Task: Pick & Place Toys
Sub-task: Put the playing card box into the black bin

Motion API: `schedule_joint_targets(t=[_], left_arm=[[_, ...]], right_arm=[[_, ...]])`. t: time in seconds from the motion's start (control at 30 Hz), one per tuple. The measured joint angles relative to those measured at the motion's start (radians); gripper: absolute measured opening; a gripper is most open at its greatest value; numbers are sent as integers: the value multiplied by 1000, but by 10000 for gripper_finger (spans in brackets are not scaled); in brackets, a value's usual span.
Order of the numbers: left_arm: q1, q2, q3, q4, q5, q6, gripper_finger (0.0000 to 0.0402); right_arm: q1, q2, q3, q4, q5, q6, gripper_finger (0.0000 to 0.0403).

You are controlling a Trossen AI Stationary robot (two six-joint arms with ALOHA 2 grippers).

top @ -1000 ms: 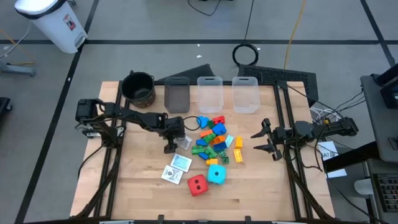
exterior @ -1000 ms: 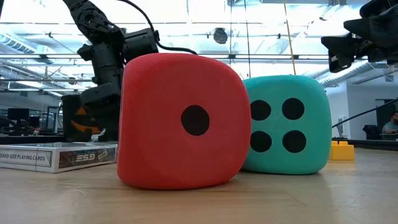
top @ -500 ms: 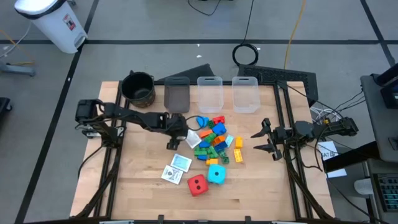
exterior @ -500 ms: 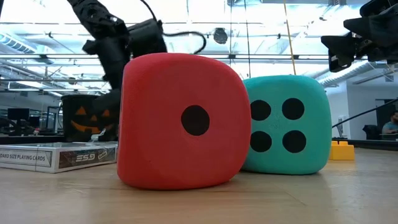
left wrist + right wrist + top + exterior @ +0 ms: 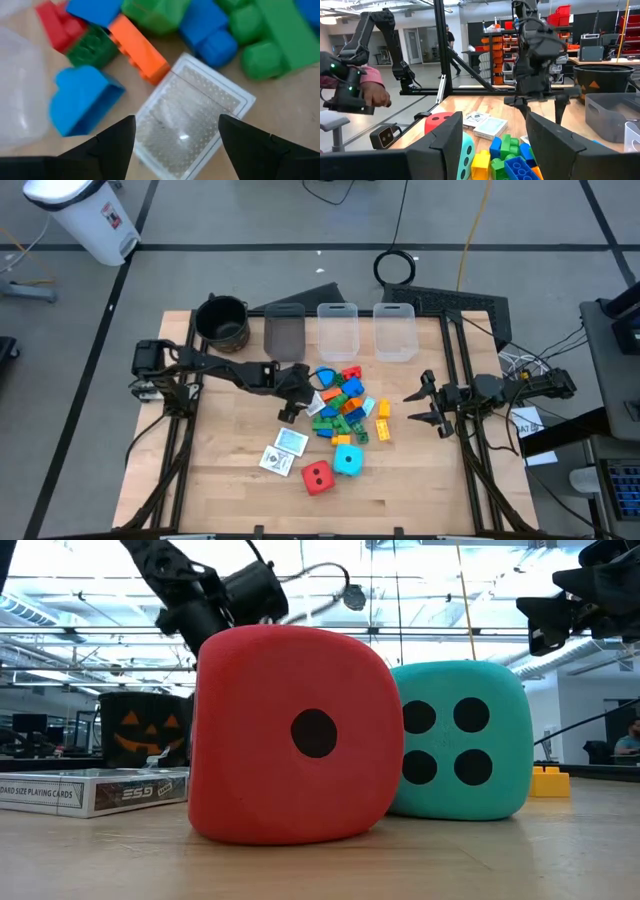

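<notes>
A pile of blue, green, orange, yellow and red bricks (image 5: 342, 402) lies on the table's middle. A white patterned card (image 5: 192, 115) lies flat on the wood at the pile's left edge, beside an orange brick (image 5: 140, 50) and a blue brick (image 5: 80, 97). My left gripper (image 5: 287, 413) is open above this card, one finger on either side of it (image 5: 177, 120). A red dotted cube (image 5: 317, 476) and a cyan dotted cube (image 5: 348, 459) stand near the front. My right gripper (image 5: 417, 408) is open and empty right of the pile.
A black pot (image 5: 222, 320), a grey bin (image 5: 285, 332) and two clear bins (image 5: 338, 330) stand along the far edge. Two more cards (image 5: 285, 450) lie left of the red cube. A person's hand (image 5: 372, 92) shows beyond the table's front edge.
My left gripper has gone toward the table's right edge, up to the left side of the brick pile, and has risen a little in the low view. My right gripper has kept still.
</notes>
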Motion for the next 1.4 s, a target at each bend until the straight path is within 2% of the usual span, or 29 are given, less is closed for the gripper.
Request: schedule_joint_targets(t=[0.13,0.27,0.47,0.63,0.73,0.83,1.03,1.13,1.23,1.4], left_arm=[[0,41,4,-2,11,-108,285],[-1,51,9,-112,7,-361,285],[-5,20,9,-309,6,-670,285],[-41,-38,4,-422,53,-936,285],[-50,-85,4,-449,82,-1023,285],[-48,-134,-1,-442,92,-1004,285],[-68,-191,3,-392,58,-850,292],[-75,-194,4,-368,60,-802,316],[-74,-181,4,-383,3,-787,350],[-95,-135,4,-377,-23,-591,395]], right_arm=[[0,0,0,0,0,0,188],[0,0,0,0,0,0,187],[0,0,0,0,0,0,187],[0,0,0,-1,0,0,187],[0,0,0,1,0,0,188],[0,0,0,0,0,0,187],[0,0,0,0,0,0,187],[0,0,0,0,0,0,188],[0,0,0,1,0,0,187],[0,0,0,0,0,0,187]])
